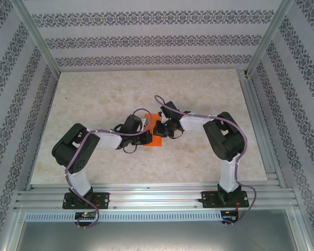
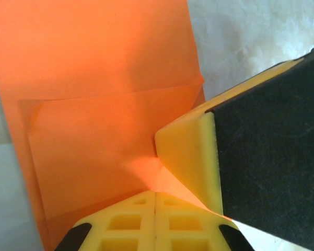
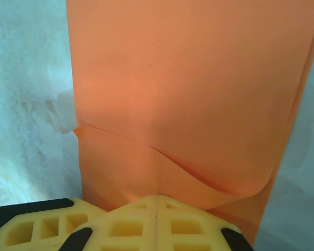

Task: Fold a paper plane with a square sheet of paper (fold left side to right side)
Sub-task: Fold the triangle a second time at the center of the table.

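Closed fingers against orange paper

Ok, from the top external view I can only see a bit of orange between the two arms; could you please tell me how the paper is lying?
Observer: In the left wrist view the square sheet of paper is doubled, one layer's edge running across another.
Operator: Thank you, is it flat?
Observer: Not fully; in the right wrist view an edge curls up off the layer below, near the right gripper.
Operator: Are the jaws open?
Observer: No, the left gripper and the right one both have their jaws closed, tips over the paper.
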{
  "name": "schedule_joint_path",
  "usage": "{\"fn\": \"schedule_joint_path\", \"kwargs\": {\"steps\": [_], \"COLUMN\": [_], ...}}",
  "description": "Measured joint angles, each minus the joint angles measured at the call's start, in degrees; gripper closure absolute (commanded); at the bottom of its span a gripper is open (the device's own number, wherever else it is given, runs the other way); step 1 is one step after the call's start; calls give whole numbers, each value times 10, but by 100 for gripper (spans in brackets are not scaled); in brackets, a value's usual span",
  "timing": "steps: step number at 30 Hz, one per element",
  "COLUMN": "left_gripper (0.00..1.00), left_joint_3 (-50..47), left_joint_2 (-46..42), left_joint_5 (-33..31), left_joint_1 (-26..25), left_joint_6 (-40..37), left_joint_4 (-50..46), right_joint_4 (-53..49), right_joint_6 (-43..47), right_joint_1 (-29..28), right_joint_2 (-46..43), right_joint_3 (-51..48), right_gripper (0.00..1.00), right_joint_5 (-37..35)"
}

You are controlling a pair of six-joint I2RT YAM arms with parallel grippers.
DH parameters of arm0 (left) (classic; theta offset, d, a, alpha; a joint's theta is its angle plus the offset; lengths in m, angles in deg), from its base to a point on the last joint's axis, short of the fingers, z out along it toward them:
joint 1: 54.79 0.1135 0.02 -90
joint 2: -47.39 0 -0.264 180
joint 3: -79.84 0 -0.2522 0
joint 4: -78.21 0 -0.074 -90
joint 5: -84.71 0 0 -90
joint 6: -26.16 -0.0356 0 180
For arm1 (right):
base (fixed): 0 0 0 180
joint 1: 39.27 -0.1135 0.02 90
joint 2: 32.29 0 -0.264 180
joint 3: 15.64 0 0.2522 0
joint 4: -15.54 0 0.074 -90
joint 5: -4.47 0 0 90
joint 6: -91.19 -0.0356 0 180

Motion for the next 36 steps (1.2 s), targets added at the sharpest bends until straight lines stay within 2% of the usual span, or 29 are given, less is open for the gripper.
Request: {"fn": "schedule_joint_path", "kwargs": {"steps": [5,16,22,28,32,36], "left_gripper": [97,97,97,97,97,97], "left_joint_3": [-2,-5,-5,-5,-4,-4], "left_joint_2": [-1,-2,-2,-3,-3,-3], "left_joint_5": [-1,-3,-3,-3,-3,-4], "left_joint_1": [0,-1,-1,-1,-1,-1], "left_joint_6": [0,0,0,0,0,0], "left_joint_4": [1,7,7,6,4,4], "right_joint_4": [-22,-40,-46,-11,15,17], "right_joint_6": [29,80,80,36,6,-9], "right_joint_1": [13,90,97,35,-6,-12], "right_joint_2": [10,16,-31,-71,-43,-6], "right_joint_3": [19,33,15,2,1,2], "right_gripper": [96,95,95,95,95,95], "right_joint_5": [5,7,-28,-24,-11,-8]}}
